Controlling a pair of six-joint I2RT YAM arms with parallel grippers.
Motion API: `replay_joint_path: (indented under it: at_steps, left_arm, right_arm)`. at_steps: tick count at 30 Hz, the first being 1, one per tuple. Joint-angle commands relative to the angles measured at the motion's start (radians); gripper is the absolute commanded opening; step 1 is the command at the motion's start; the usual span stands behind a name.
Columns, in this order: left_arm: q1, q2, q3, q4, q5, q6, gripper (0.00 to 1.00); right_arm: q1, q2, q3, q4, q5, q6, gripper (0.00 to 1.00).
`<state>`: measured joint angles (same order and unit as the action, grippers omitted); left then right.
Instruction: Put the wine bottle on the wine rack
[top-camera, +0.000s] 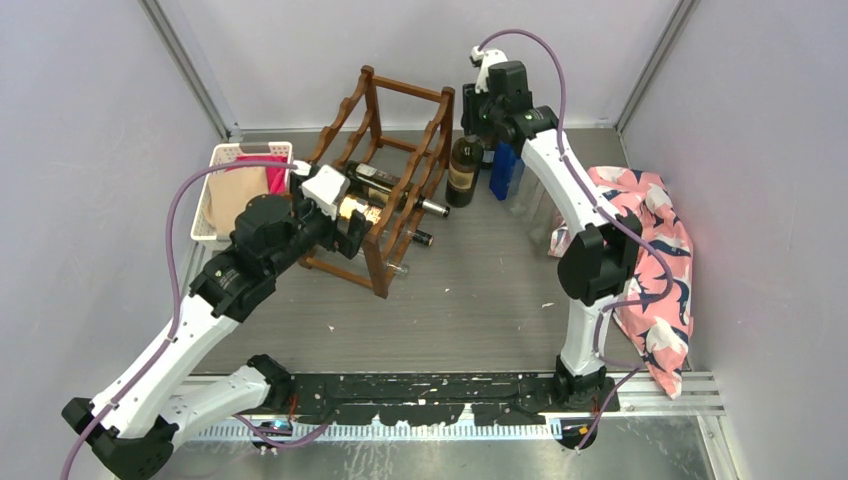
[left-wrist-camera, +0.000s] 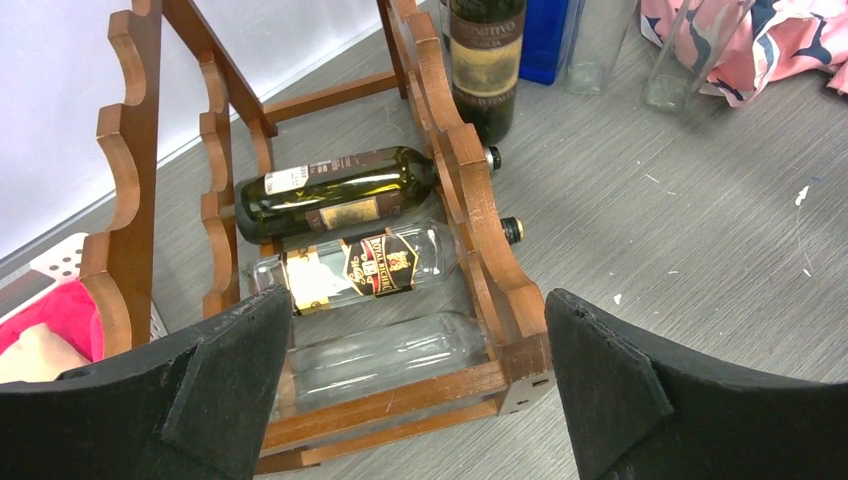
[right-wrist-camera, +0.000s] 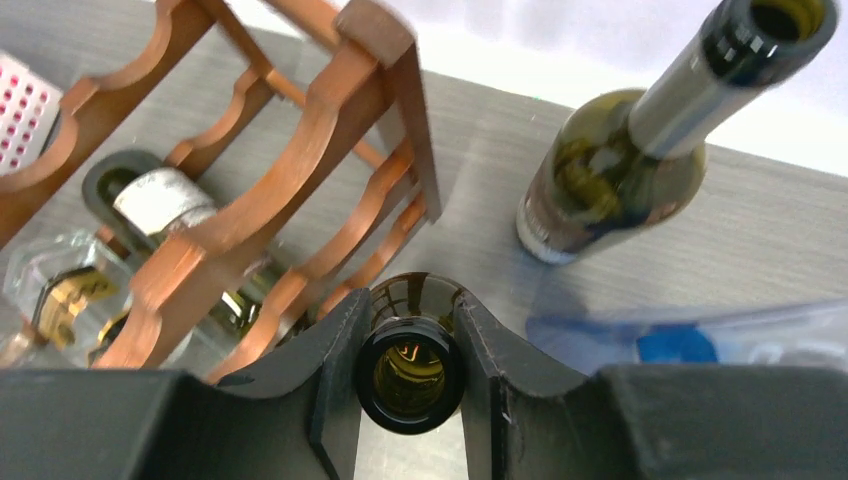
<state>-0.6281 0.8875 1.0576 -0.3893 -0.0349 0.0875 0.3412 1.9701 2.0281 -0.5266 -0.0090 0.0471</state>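
Observation:
The dark reddish-brown wine rack (top-camera: 385, 165) stands at the table's back centre and also shows in the left wrist view (left-wrist-camera: 480, 210) and the right wrist view (right-wrist-camera: 300, 170). Three bottles lie in it: a dark green one (left-wrist-camera: 340, 190), a clear labelled one (left-wrist-camera: 360, 265) and a clear plain one (left-wrist-camera: 390, 350). My right gripper (top-camera: 480, 115) is shut on the neck of an upright dark wine bottle (top-camera: 462, 172), just right of the rack; its mouth (right-wrist-camera: 410, 375) sits between the fingers. My left gripper (top-camera: 350, 232) is open and empty, just over the rack's near end (left-wrist-camera: 415, 310).
A second upright olive-green bottle (right-wrist-camera: 610, 170) stands close by the held one. A blue bottle (top-camera: 505, 170) and clear glass vessels (top-camera: 527, 195) stand to its right. A floral cloth (top-camera: 650, 250) lies at the right. A white basket (top-camera: 212, 195) with cloths sits left of the rack.

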Motion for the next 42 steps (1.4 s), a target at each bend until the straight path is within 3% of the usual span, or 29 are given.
replay_joint_path:
  at_steps: [1,13,26,42]
  left_arm:
    - [0.005,-0.027,0.001,0.09,0.019,0.012,0.95]
    - [0.005,-0.036,-0.016,0.115,0.03,0.013,0.95]
    - [0.005,-0.029,-0.022,0.122,0.075,0.012,0.95]
    - [0.005,-0.018,-0.023,0.124,0.093,0.011,0.94]
  right_arm:
    - [0.024,-0.184,-0.049,0.043,-0.04,-0.004,0.01]
    - [0.04,-0.432,-0.287,0.039,0.006,-0.022,0.01]
    - [0.038,-0.664,-0.559,0.022,0.179,-0.042,0.01]
    - [-0.04,-0.771,-0.678,0.013,0.218,-0.025,0.03]
